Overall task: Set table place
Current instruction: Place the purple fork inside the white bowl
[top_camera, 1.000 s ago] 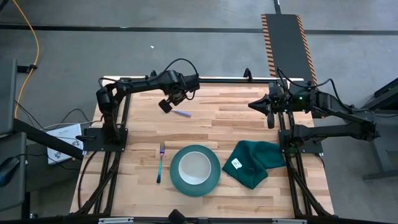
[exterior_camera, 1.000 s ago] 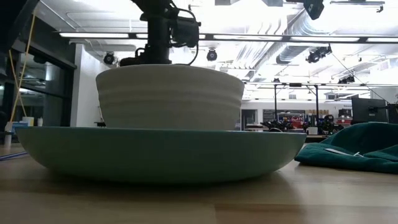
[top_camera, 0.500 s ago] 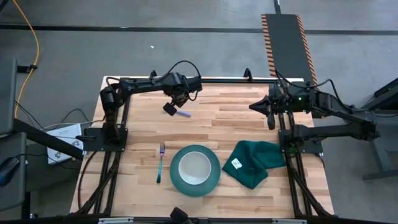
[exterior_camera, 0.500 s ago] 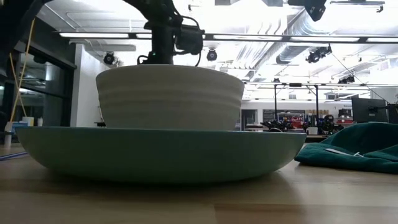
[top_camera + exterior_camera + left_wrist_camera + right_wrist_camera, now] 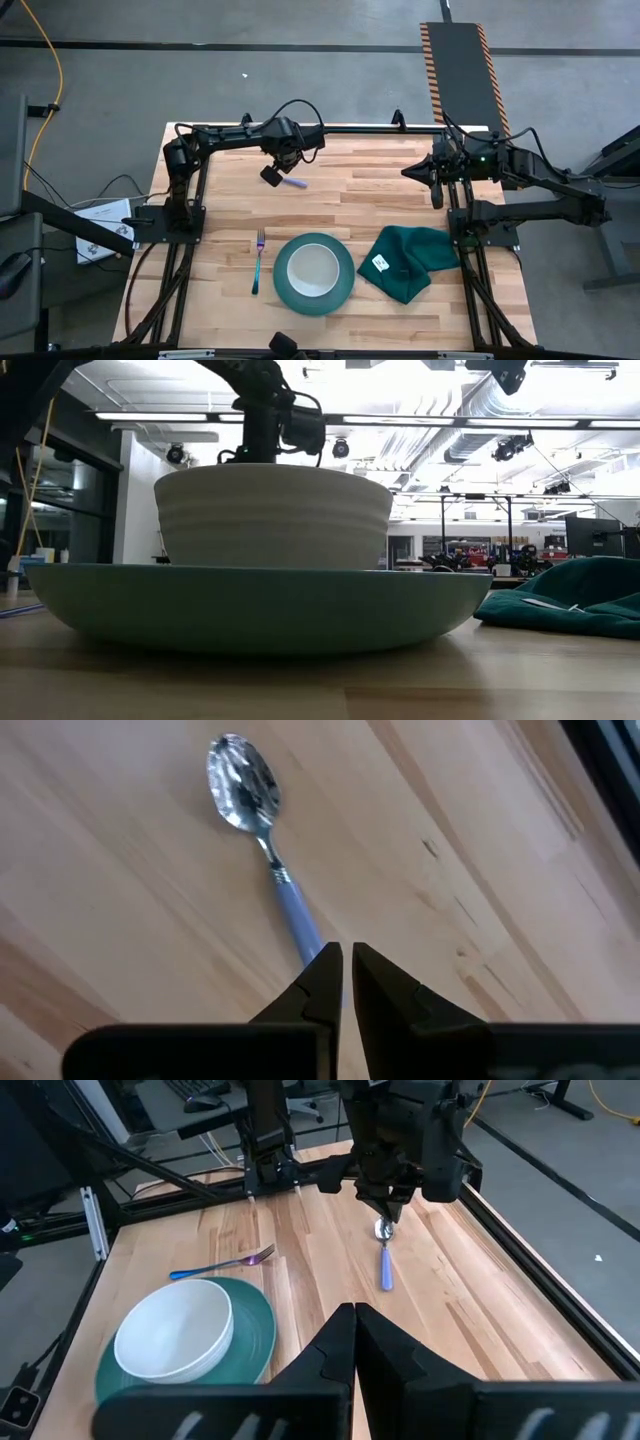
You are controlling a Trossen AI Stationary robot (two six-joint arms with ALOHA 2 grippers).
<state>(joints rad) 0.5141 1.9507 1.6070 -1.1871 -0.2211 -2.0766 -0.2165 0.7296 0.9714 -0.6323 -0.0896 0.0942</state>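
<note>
The spoon [image 5: 268, 860] with a blue-purple handle lies flat on the wooden table [image 5: 380, 200], a little left of centre; it also shows in the high view [image 5: 294, 184] and the right wrist view [image 5: 385, 1258]. My left gripper [image 5: 347, 958] is shut and stands over the spoon, its fingertips in front of the handle's end; it also shows in the high view [image 5: 271, 176]. I cannot tell whether it touches. The white bowl [image 5: 313, 268] sits in the teal plate [image 5: 345, 290], and the fork [image 5: 258, 262] lies left of the plate. My right gripper [image 5: 352, 1316] is shut and empty, raised at the far right [image 5: 405, 171].
A dark green cloth [image 5: 412, 260] with a white tag lies bunched right of the plate. Both arm bases stand on black frames at the table's left and right sides. Bare wood lies between the spoon and my right gripper.
My left gripper has gone down a little toward the spoon, staying shut. The spoon, plate, bowl, fork and cloth have kept their places.
</note>
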